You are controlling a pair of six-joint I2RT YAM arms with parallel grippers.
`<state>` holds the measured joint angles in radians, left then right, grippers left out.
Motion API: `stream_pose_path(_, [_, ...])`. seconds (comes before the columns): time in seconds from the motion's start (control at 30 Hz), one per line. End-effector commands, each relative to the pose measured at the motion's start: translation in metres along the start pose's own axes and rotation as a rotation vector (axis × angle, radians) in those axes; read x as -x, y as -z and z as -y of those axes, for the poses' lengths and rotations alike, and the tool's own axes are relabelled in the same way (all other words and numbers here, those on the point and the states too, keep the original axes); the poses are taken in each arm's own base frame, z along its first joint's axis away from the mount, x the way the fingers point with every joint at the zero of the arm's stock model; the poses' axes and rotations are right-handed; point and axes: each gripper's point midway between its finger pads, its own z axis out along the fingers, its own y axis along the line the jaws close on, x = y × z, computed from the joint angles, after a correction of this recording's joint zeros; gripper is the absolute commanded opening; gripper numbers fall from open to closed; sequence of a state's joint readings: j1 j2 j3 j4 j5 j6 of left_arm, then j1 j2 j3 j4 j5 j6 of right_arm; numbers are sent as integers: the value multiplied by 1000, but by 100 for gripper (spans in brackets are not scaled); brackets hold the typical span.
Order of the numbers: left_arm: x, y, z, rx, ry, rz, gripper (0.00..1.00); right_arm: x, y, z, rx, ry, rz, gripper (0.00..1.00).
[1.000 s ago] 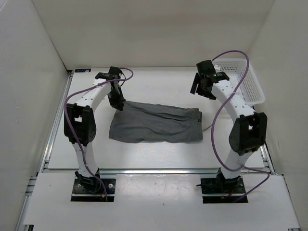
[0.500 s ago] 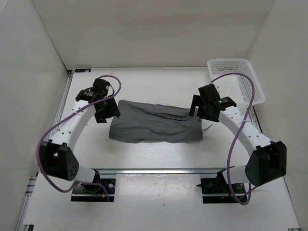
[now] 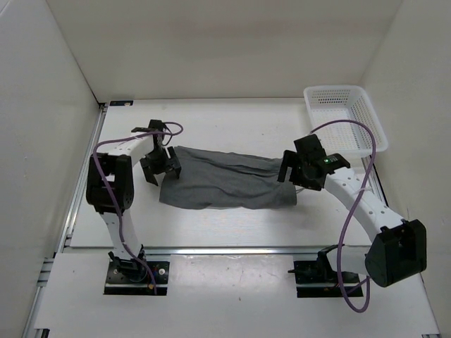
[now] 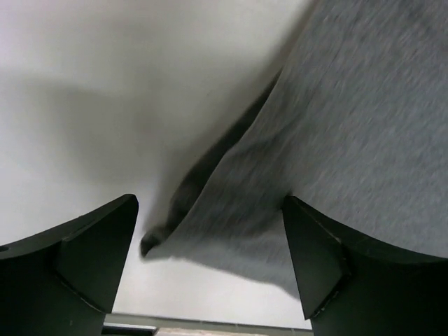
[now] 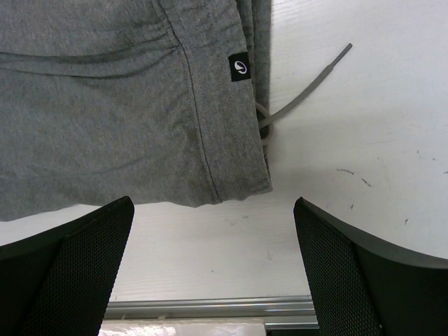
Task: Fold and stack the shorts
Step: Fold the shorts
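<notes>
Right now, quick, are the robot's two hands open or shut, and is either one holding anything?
Left gripper: open, holding nothing, over the shorts.
Right gripper: open, holding nothing, over the shorts' waistband corner.

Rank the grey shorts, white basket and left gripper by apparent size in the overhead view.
Largest: grey shorts.
Then: white basket.
Smallest: left gripper, even though it sits nearer the camera.
</notes>
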<state>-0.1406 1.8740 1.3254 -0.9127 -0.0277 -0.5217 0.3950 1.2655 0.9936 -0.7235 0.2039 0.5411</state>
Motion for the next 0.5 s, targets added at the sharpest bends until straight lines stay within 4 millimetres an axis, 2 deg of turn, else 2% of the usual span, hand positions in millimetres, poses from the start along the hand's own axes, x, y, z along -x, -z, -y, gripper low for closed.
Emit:
stream_pose_path(0.0, [7, -1, 31, -113, -82, 3, 94, 6, 10, 1, 3, 7, 37, 100])
stream_pose_path(0.07, [-2, -3, 42, -167, -93, -35, 84, 4, 10, 7, -13, 1, 37, 100])
stream_pose_path(0.1, [-9, -7, 44, -179, -92, -64, 66, 6, 13, 9, -17, -1, 51, 100])
stream_pose_path(0.13, [-14, -7, 46, -203, -92, -88, 55, 6, 13, 9, -17, -1, 51, 100])
stream_pose_path(0.23, [-12, -4, 49, -222, -103, -75, 10, 8, 13, 12, -33, -2, 60, 100])
stream_pose_path(0.27, [-14, -3, 48, -218, -102, -83, 10, 8, 13, 12, -33, -2, 60, 100])
stream_pose_path(0.3, [-10, 5, 45, -225, -99, -64, 10, 6, 13, 13, -38, 0, 51, 100])
stream_pose_path(0.37, [3, 10, 22, -156, -63, -19, 10, 7, 15, 14, -41, -2, 64, 100])
stream_pose_path(0.43, [15, 26, 2, -81, -37, 30, 10, 7, 15, 19, -59, -8, 62, 100])
stream_pose_path(0.47, [29, 36, -9, -9, -33, 91, 10, 5, 15, 20, -59, -8, 60, 100])
